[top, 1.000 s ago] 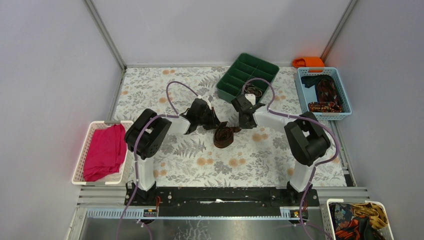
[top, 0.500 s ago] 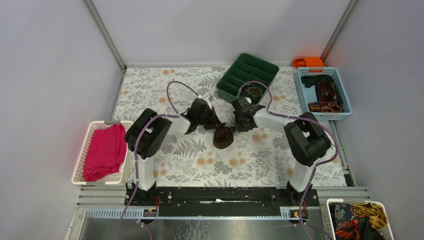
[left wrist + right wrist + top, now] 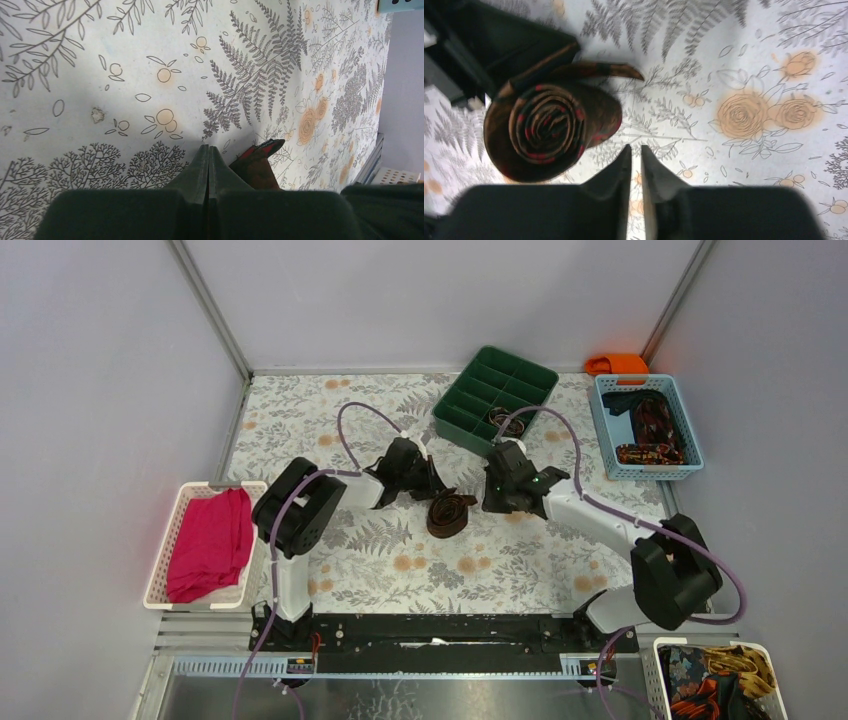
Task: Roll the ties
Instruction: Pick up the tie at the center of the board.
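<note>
A dark brown tie [image 3: 449, 512] with orange and red marks lies rolled into a coil on the floral tablecloth between my two grippers. In the right wrist view the coil [image 3: 549, 130] sits just up and left of my right gripper [image 3: 635, 150], whose jaws stand a narrow gap apart with only tablecloth between them. My left gripper [image 3: 208, 150] is shut, tips down at the cloth, and the tie's pointed tail [image 3: 260, 157] pokes out just right of its fingers. From above, the left gripper [image 3: 435, 485] is at the coil's upper left and the right gripper [image 3: 493, 502] at its right.
A green divided tray [image 3: 470, 375] behind holds one rolled tie [image 3: 505, 420]. A blue basket [image 3: 600, 430] with loose ties stands back right, an orange cloth [image 3: 617, 364] behind it. A white basket [image 3: 170, 530] with magenta cloth is left; another white basket [image 3: 720, 648] of ties is near right.
My right arm swung its elbow out to the right, the gripper drew back slightly from the coil, and its jaws parted a little. The left gripper and the coil stayed put.
</note>
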Available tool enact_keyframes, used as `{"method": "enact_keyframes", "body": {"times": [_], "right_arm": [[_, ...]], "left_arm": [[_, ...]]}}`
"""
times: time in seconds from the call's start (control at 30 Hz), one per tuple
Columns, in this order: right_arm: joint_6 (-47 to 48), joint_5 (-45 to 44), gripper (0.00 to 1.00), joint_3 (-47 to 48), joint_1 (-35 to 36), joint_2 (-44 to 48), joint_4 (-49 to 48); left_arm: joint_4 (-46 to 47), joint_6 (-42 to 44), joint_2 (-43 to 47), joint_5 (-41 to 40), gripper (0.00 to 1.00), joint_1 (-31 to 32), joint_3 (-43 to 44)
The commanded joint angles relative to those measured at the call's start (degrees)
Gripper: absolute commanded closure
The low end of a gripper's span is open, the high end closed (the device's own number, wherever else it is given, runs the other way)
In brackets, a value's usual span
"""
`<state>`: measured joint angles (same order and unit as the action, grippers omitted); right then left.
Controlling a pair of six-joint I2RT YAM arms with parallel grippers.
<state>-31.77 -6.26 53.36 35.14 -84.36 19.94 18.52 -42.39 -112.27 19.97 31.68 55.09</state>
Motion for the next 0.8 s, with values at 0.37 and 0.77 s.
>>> {"method": "enact_keyframes", "body": {"times": [0.37, 0.77], "right_arm": [[-4.9, 8.3, 1.0, -4.7, 7.5, -8.7, -8.0], [0.4, -2.7, 1.0, 6.8, 3.4, -20.4, -0.2]], "left_arm": [[-7.2, 2.5, -2.5, -3.9, 1.0, 3.1, -1.6], [-8.2, 3.3, -1.2, -5.5, 1.0, 3.3, -3.5]]}}
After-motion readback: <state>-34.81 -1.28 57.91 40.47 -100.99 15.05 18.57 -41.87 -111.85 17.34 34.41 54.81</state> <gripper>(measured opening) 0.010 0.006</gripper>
